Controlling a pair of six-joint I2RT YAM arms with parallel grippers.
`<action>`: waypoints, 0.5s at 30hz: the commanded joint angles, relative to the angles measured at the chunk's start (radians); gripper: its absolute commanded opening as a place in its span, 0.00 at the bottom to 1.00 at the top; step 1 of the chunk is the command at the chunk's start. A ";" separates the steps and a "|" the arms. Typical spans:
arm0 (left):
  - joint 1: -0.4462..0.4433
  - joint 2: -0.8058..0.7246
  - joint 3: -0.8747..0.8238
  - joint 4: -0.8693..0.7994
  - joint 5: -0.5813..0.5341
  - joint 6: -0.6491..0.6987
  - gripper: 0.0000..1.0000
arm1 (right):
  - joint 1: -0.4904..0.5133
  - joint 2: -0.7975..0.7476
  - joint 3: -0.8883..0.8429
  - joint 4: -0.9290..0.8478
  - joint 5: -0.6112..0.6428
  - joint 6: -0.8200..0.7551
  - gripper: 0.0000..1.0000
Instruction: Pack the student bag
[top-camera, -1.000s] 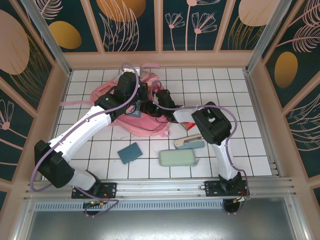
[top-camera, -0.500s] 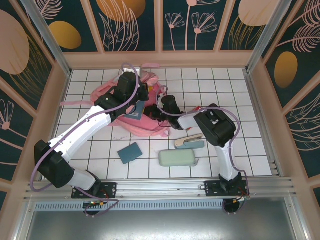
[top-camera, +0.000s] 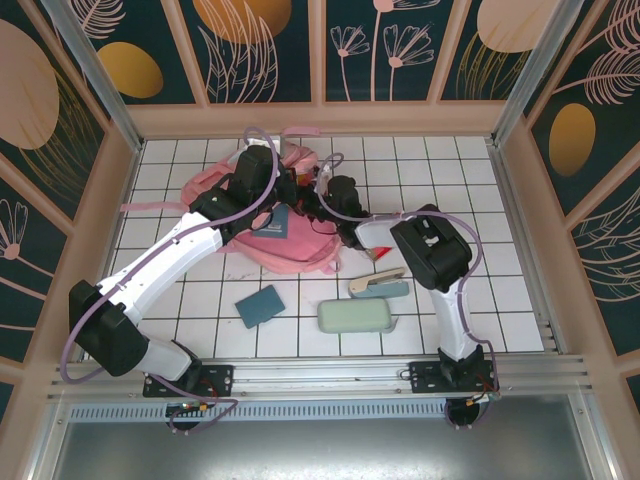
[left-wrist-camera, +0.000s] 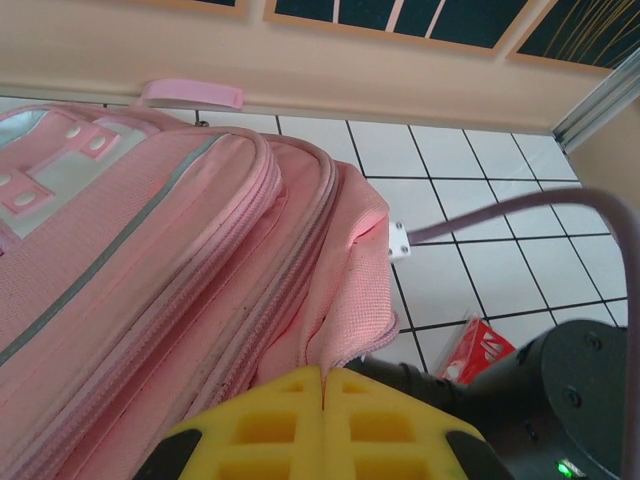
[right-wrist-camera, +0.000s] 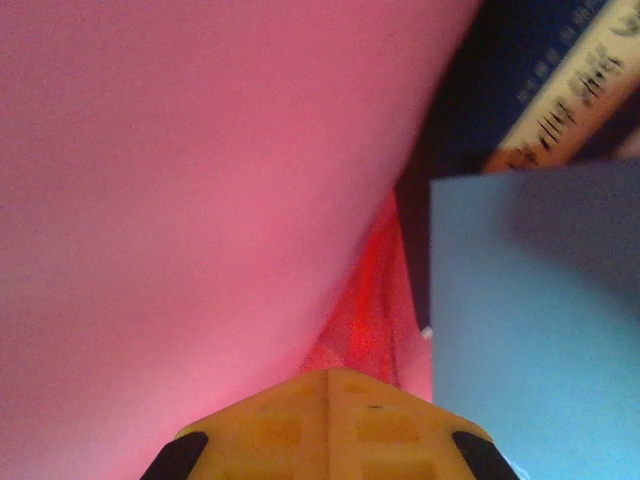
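Note:
The pink student bag (top-camera: 262, 240) lies at the back middle of the tiled table, with a dark blue book (top-camera: 272, 222) lying in its open mouth. My left gripper (top-camera: 288, 188) is shut on the edge of the bag's opening; in the left wrist view its yellow fingertips (left-wrist-camera: 325, 378) pinch a fold of pink fabric (left-wrist-camera: 350, 290). My right gripper (top-camera: 322, 190) is right beside it at the same opening. In the right wrist view its fingertips (right-wrist-camera: 328, 378) are shut on nothing in front of pink fabric (right-wrist-camera: 365, 320), with a blue book (right-wrist-camera: 520, 330) close on the right.
On the near tiles lie a blue notebook (top-camera: 260, 305), a pale green case (top-camera: 356, 317) and a small teal and tan item (top-camera: 378, 284). A red packet (left-wrist-camera: 478, 350) lies by the bag. A wooden wall (left-wrist-camera: 320, 55) stands close behind the bag.
My right gripper has closed its jaws and shifted towards the back wall at the bag's opening. The dark book shows more plainly in the bag's mouth. The left arm has held still.

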 joint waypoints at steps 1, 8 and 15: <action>-0.007 -0.048 0.012 0.107 0.019 -0.005 0.00 | 0.003 0.041 0.054 -0.021 0.021 -0.008 0.02; -0.008 -0.058 0.000 0.107 0.009 0.007 0.00 | -0.001 -0.016 -0.016 -0.196 0.088 -0.180 0.45; -0.007 -0.050 -0.002 0.118 0.022 0.002 0.00 | -0.001 0.022 -0.008 -0.310 0.086 -0.292 0.57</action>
